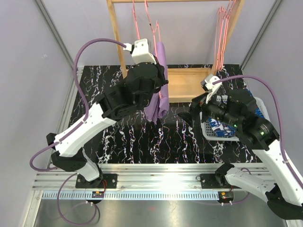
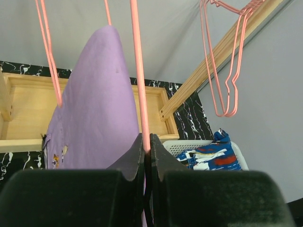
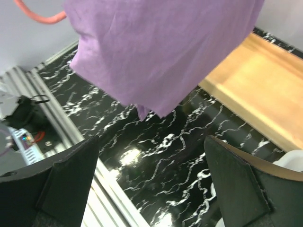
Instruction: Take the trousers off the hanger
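The lilac trousers [image 1: 158, 97] hang folded over a pink wire hanger [image 1: 155, 32] on the wooden rack. My left gripper [image 1: 161, 78] is high beside them, shut on the hanger's pink wire [image 2: 140, 75]; its jaws pinch the wire at their tips [image 2: 146, 143], with the lilac cloth [image 2: 94, 109] just to the left. My right gripper [image 1: 190, 115] is open and empty, high over the table to the right of the trousers' bottom edge [image 3: 161, 52], not touching it [image 3: 151, 156]. The dark blue patterned trousers [image 1: 218, 126] lie in a white basket [image 2: 182, 146] and also show in the left wrist view [image 2: 213, 156].
The wooden rack's post [image 1: 117, 38] and base tray [image 1: 187, 82] stand at the back. Several empty pink hangers [image 1: 221, 35] hang at the right end of the bar [image 2: 222, 71]. The black marbled tabletop [image 1: 137, 142] ends at a metal rail [image 1: 156, 172] near the arm bases.
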Tool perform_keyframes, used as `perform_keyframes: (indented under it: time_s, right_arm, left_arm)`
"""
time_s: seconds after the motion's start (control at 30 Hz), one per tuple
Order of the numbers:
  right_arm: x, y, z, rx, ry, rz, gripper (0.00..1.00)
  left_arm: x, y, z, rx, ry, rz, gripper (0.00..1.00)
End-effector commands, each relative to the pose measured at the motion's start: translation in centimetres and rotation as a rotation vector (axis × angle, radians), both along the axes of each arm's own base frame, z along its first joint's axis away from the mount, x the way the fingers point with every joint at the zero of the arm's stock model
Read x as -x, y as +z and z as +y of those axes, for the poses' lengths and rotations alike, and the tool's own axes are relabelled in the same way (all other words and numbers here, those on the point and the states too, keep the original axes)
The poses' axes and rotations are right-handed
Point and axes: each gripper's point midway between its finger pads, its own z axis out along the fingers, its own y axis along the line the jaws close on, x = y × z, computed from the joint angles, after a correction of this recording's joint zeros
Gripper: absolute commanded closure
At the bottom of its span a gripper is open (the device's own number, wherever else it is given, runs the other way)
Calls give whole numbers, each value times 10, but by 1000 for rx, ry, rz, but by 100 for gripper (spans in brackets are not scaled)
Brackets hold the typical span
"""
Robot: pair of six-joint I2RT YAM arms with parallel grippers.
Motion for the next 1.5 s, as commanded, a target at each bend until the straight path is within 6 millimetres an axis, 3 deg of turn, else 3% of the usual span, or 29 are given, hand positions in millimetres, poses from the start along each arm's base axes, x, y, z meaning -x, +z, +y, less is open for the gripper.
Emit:
perform_keyframes:
  time_s: [0.0, 0.07, 0.17, 0.33, 0.53, 0.73, 0.9, 0.97, 1.13, 1.37, 1.47]
  right_arm:
    - [-25, 11, 0, 49, -67, -137, 1]
    - [-21, 24, 8, -14, -35, -184, 1]
    - [-21, 25, 16, -60, -17, -197, 1]
    - [-31, 13, 28, -47, -17, -172, 2]
    - [-50, 14, 21, -24, -118, -229, 6]
    - [-80, 23, 0, -50, -331, -300, 11]
    - [-72, 17, 20, -50, -213, -289, 14]
    - [-54, 7, 37, -18, -67, -265, 15]
    - [-49, -1, 39, -9, -43, -298, 14]
    - [-90, -7, 18, 105, -284, -344, 19]
    - [-95, -5, 14, 136, -307, -363, 23]
  left_arm:
    - [1, 49, 2, 188, 25, -62, 100]
    - [0, 50, 0, 198, 21, -60, 100]
    - [1, 49, -7, 208, 3, -53, 100]
    - [-2, 50, -15, 220, -6, -45, 100]
    - [-2, 51, -20, 239, -21, -40, 100]
    - [-1, 49, -25, 252, -38, -29, 100]
    - [-2, 49, -21, 246, -21, -33, 100]
    - [-2, 50, -20, 247, -14, -36, 100]
    - [-2, 50, -19, 251, -7, -33, 100]
    - [0, 51, -22, 263, -30, -28, 100]
    - [0, 53, -19, 254, -26, -33, 100]
